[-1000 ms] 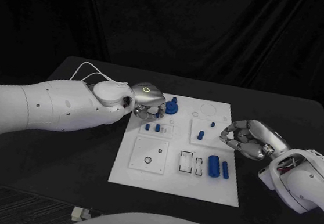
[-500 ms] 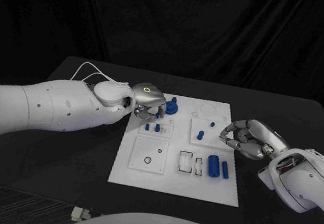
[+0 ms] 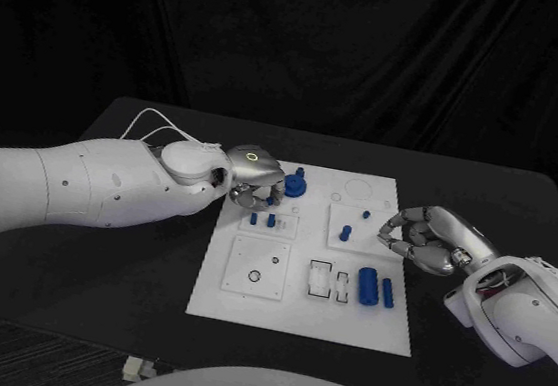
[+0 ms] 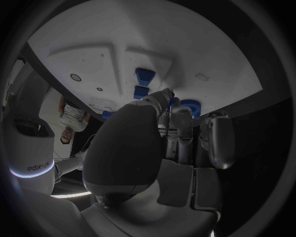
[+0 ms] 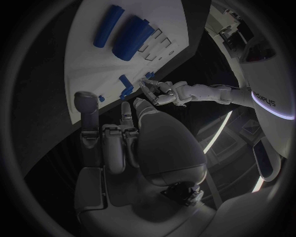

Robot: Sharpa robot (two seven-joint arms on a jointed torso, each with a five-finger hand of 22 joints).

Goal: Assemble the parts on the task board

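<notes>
One blue gear (image 3: 296, 185) sits at the far left corner of the board (image 3: 300, 319), with a slim peg (image 3: 302, 172) rising just behind it, and the left hand (image 3: 255, 175) is on a small blue peg in front of it. In the left wrist view its fingertips (image 4: 166, 95) close on the small peg beside the gear, so it seems to be gripping the peg, though how firm the hold is I cannot tell. The step in hand looks like setting this small peg on the board; the next move calls for opening the fingers and letting it go. Nearer the robot lie two small pegs (image 3: 266, 219), another peg (image 3: 345, 231), and a cylinder (image 3: 368, 285) beside a rod (image 3: 387, 292), not yet handled. The right hand (image 3: 422, 238) hovers just off the board's right edge, fingers curled in on nothing.
</notes>
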